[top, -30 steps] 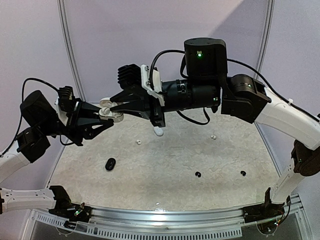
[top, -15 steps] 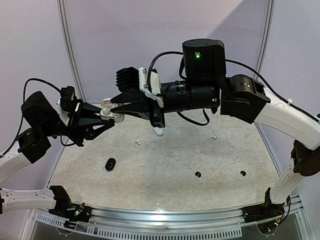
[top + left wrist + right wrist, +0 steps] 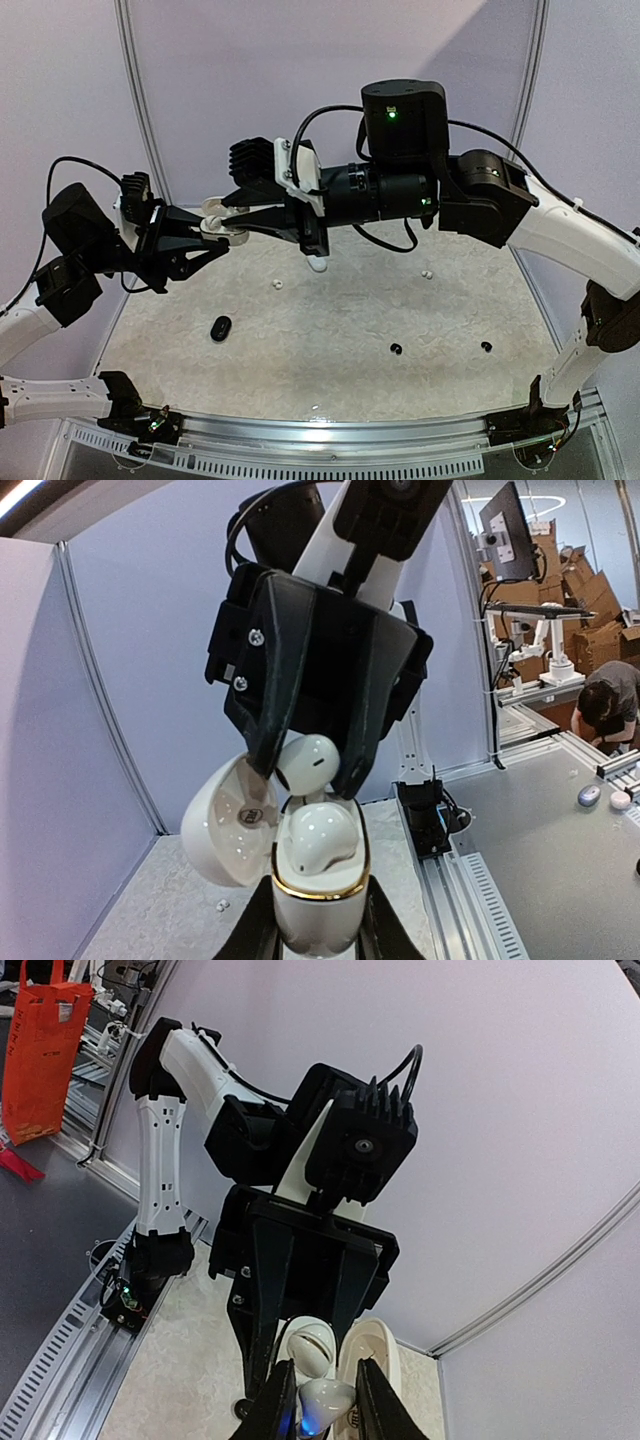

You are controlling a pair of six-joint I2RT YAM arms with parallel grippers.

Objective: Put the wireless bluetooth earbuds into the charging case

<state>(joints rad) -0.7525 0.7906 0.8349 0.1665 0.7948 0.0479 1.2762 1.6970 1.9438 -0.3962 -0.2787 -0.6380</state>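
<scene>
My left gripper (image 3: 315, 925) is shut on the body of a white charging case (image 3: 312, 895) with a gold rim, held upright, its lid (image 3: 225, 820) swung open to the left. One white earbud (image 3: 317, 837) sits in the near slot. My right gripper (image 3: 308, 772) reaches in from the right, shut on a second white earbud (image 3: 308, 762), whose stem dips into the far slot. In the right wrist view that earbud (image 3: 327, 1397) shows between the fingers, just above the case (image 3: 312, 1348). In the top view both grippers meet at the case (image 3: 214, 212), high over the table.
On the table lie a black oval case (image 3: 221, 327), a white case (image 3: 317, 263) under the right arm, two loose white buds (image 3: 277, 284) (image 3: 426, 273) and two black buds (image 3: 396, 348) (image 3: 486, 346). Flat walls close the back and sides.
My right arm has slid a little to the left, bringing the earbud onto the open case. The left arm and the case have stayed put.
</scene>
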